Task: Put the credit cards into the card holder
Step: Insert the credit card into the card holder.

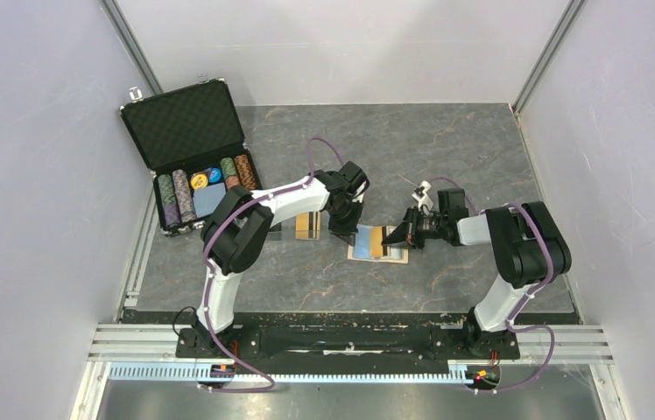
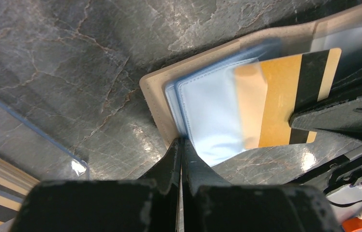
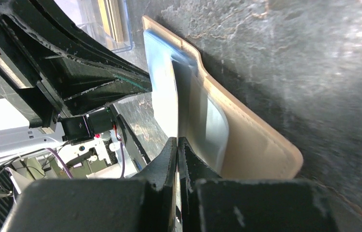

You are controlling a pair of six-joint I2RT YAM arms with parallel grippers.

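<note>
Card holder [image 2: 156, 94]: tan, soft, we log it lying open on the tabletop [image 2: 72, 58] | left gripper [image 2: 181, 147]: at the card holder's left edge, pinched onto the floppy blue pocket [image 2: 208, 111] | right gripper [image 3: 177, 142]: over the card holder's right half, clamped on gold card [image 2: 280, 96], seemingly part-way into a pocket | we judge the card light, stiff and slick: best held at its trailing edge.

One card holder [image 2: 155, 99], one case [image 1: 186, 122], two arms [image 1: 254, 223] [image 1: 517, 241].
</note>
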